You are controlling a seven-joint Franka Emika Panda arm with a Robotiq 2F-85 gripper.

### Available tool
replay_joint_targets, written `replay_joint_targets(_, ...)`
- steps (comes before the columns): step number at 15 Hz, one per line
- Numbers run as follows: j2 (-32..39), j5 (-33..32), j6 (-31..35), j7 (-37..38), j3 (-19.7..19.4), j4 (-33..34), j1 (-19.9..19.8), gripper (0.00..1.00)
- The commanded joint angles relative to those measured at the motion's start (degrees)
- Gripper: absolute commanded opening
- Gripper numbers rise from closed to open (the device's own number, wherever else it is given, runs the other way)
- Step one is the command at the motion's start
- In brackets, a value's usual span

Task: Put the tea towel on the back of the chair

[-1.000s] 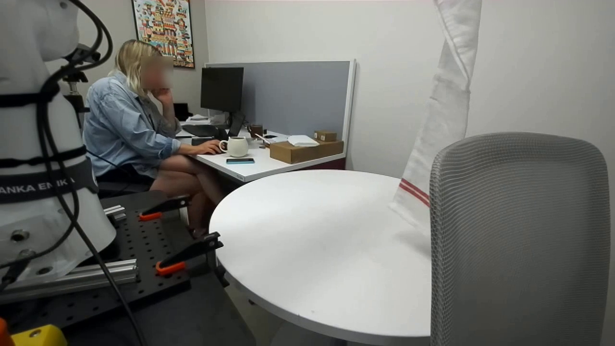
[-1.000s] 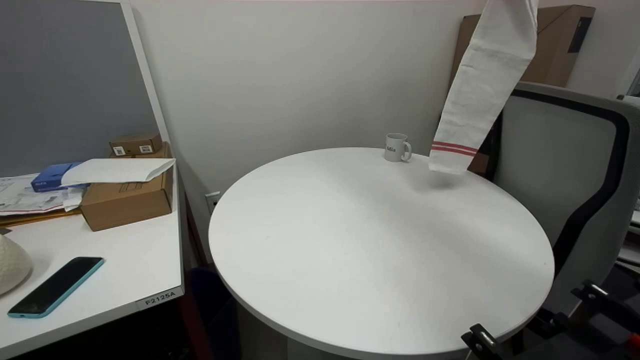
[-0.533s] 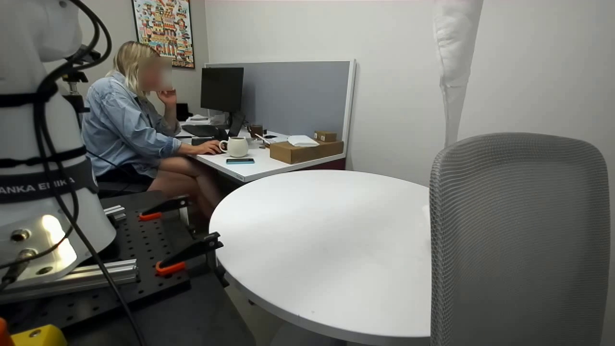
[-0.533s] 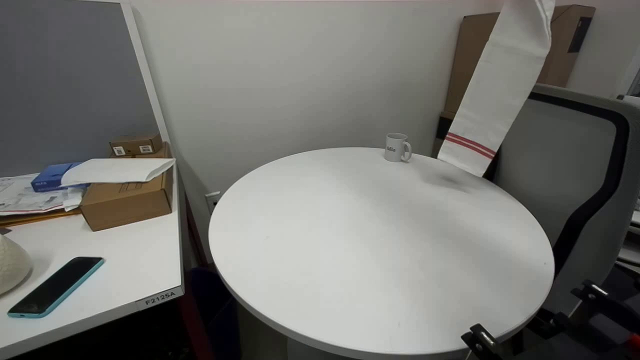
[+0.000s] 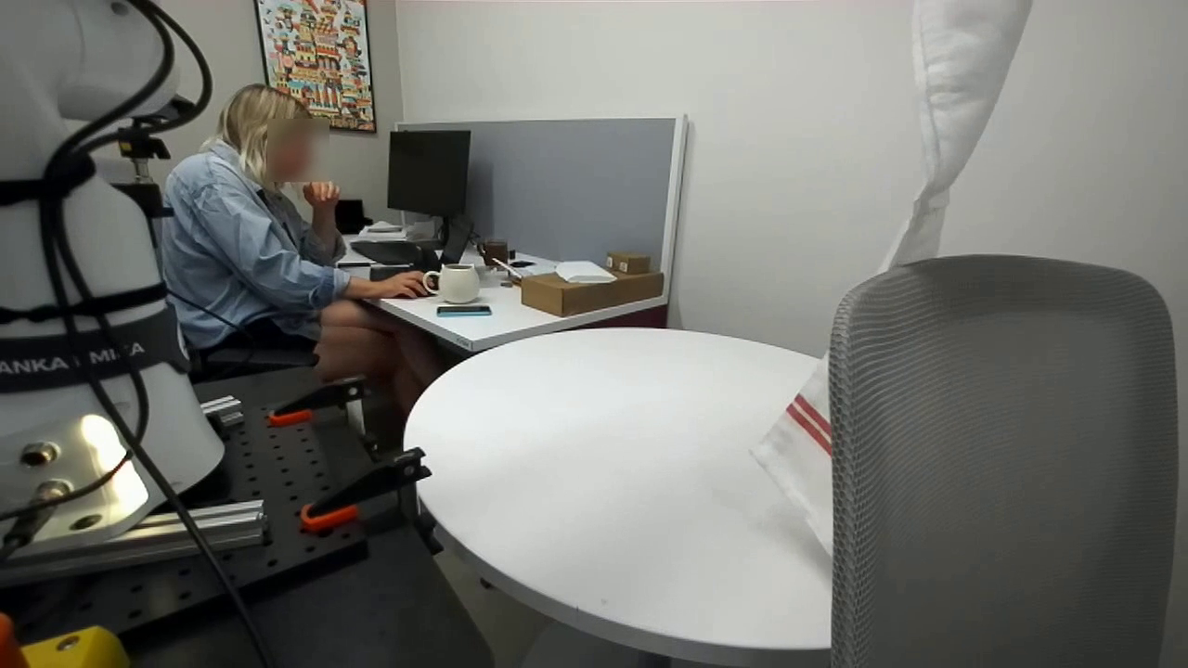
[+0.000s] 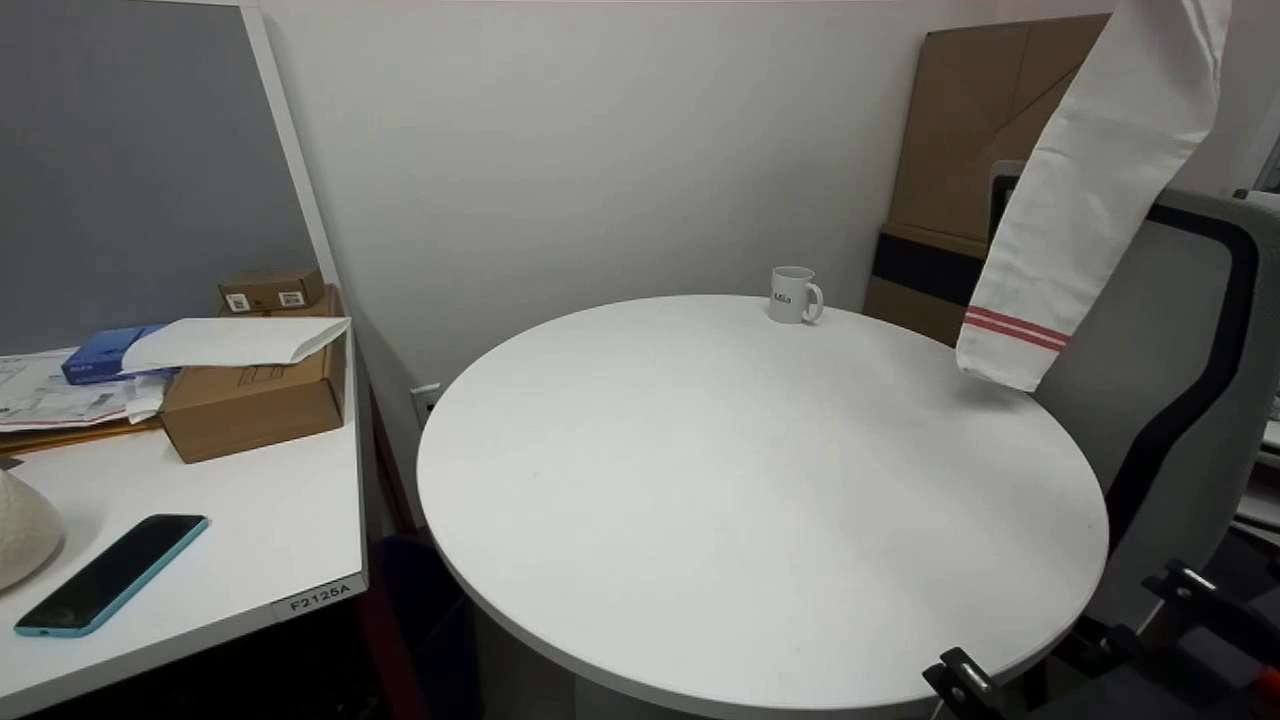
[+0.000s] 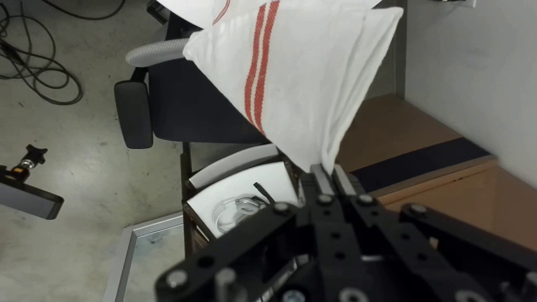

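This was an ofc: in an exterior view, a person (image 5: 246, 232) sat at a white desk (image 5: 506, 325), upper left, w/ a monitor (image 5: 429, 172) & gray partition (image 5: 575, 176) behind. A mesh-back chair (image 5: 1002, 464) stood lower right, by a round tbl (image 5: 603, 464). In an exterior view, the desk edge, lower left, bore a label (image 6: 320, 597) reading "F2125A," w/ a cardbd box (image 6: 265, 405) on top.

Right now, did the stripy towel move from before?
Yes: in an exterior view, the tea towel has moved away from the mug, toward the picture's right.
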Motion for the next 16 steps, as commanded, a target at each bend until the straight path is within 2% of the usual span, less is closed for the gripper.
replay_joint_targets(1, 1.7, 1.2, -0.7, 2.5, -0.7, 1.6, -2.2, 0.01)
replay_joint_targets(7, 4.4, -2.9, 2.3, 1.8, -2.8, 2.2, -3.3, 0.01)
replay_joint_targets(16, 14.0, -15.0, 8.6, -0.3, -8.9, 2.3, -3.6, 0.01)
